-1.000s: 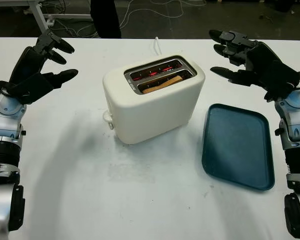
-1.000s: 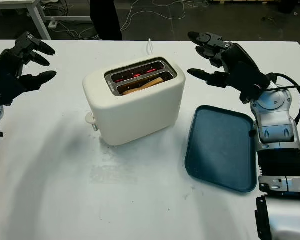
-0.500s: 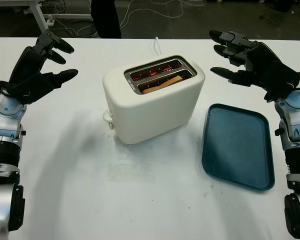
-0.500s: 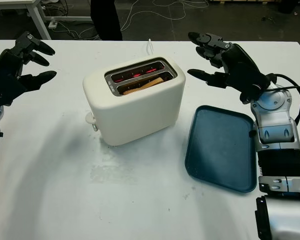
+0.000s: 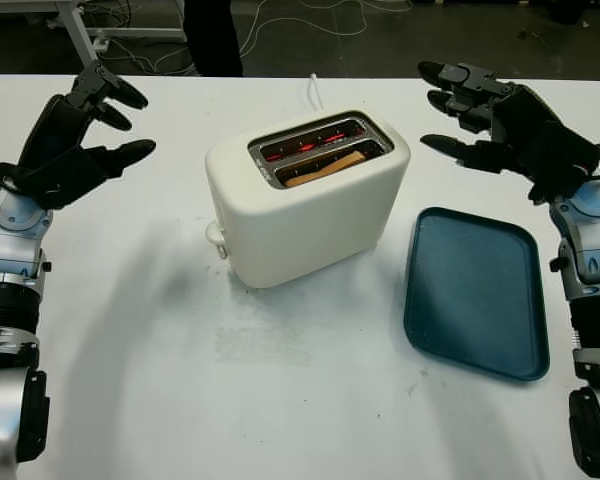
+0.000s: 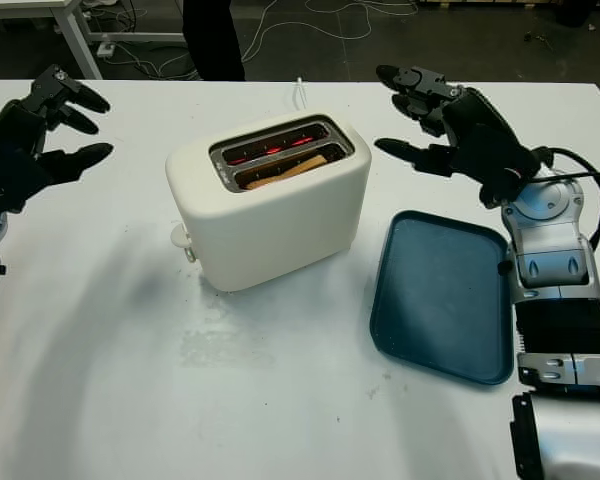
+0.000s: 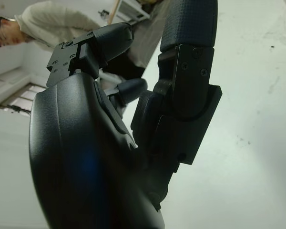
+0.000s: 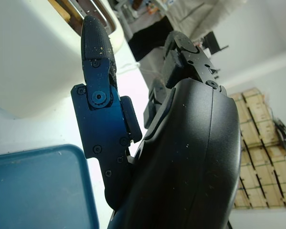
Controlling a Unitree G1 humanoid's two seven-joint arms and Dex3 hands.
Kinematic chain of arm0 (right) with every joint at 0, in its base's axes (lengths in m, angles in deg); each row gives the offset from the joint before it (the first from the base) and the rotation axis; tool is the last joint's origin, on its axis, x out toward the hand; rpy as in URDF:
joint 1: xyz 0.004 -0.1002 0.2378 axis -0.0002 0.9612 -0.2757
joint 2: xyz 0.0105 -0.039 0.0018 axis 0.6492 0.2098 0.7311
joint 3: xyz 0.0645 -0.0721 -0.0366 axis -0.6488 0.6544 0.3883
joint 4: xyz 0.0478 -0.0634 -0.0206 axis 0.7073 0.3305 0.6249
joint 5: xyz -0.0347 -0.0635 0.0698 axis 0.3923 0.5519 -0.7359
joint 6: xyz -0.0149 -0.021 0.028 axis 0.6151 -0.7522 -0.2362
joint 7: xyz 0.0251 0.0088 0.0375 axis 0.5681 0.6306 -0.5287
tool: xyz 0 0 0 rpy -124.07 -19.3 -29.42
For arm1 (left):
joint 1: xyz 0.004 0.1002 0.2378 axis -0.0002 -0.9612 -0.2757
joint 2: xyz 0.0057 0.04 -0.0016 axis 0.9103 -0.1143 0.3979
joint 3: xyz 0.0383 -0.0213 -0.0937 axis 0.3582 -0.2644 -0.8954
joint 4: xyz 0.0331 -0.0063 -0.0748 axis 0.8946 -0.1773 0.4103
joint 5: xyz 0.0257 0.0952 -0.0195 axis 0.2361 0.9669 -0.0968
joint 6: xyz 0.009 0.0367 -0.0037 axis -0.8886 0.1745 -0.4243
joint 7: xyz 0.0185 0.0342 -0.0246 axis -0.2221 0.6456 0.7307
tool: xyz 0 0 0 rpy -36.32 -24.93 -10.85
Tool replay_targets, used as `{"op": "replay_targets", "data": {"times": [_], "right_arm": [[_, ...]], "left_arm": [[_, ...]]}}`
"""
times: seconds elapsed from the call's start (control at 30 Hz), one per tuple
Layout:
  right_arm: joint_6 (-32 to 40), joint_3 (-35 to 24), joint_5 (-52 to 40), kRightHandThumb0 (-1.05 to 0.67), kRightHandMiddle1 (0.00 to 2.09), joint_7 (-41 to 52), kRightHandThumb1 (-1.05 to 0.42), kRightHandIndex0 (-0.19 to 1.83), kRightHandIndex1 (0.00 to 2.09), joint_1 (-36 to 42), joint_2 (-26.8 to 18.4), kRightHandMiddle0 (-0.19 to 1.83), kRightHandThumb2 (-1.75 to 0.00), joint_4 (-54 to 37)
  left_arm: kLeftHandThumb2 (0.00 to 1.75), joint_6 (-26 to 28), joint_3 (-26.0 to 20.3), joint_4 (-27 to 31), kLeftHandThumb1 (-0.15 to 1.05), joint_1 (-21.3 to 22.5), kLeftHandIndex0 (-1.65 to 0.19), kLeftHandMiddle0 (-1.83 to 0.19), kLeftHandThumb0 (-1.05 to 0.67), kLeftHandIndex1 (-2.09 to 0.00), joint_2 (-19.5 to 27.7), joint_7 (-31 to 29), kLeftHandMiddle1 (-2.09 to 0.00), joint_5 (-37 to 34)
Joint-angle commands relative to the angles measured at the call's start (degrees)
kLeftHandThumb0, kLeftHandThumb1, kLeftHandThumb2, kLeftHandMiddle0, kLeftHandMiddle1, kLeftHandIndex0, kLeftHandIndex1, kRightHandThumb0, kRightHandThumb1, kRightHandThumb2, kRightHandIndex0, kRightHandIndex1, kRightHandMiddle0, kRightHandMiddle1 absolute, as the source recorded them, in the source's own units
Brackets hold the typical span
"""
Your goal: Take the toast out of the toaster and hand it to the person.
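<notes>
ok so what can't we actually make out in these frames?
- Toast: sunk in the toaster slot, top edge alone visible; its size and browning are hidden by the slot walls.
- Person: head views cut them off at the top edge, beyond the table's far side.
- Toaster lever: too small to tell whether it is up or down.
- Tray: right wrist view, cut off by the left and bottom edges of the picture.

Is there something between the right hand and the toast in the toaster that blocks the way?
Nothing visible does. The right hand is open, raised to the right of the toaster. The toast sits in the nearer slot, open from above. The blue tray lies lower on the table, nearer the robot.
</notes>
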Motion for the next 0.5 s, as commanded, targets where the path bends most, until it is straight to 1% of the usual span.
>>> {"op": "replay_targets", "data": {"times": [0.0,0.1,0.3,0.47], "right_arm": [[-0.2,-0.2,-0.4,-0.67,0.0,-0.4,-0.92,0.21,0.0,0.3,0.3,0.24,-0.22,-0.2],[0.5,-0.1,-0.1,-0.64,0.0,-0.5,-0.92,0.21,0.0,0.3,0.2,0.24,-0.21,-0.6],[-0.2,-0.5,-1.1,-0.66,0.0,-0.2,-0.92,0.2,0.0,0.3,0.6,0.23,-0.21,-0.3],[-0.6,-0.4,-0.7,-0.67,0.0,-0.2,-0.92,0.21,0.01,0.3,0.2,0.23,-0.22,-0.2]], "left_arm": [[0.34,-0.2,-0.1,0.3,0.92,-0.4,0.0,0.0,-1.05,-1.53,0.5,0.3,-1.63,0.2],[0.34,0.0,0.0,0.1,0.92,-0.2,0.0,0.0,-1.05,-1.54,0.7,-0.2,-1.64,0.1],[0.35,-0.4,-0.1,0.3,0.92,-0.2,0.0,0.0,-1.05,-1.51,0.5,0.1,-1.62,0.1],[0.33,-0.7,0.0,-0.7,0.92,-0.1,0.0,0.0,-1.05,-1.52,0.5,-0.7,-1.63,-0.2]]}}
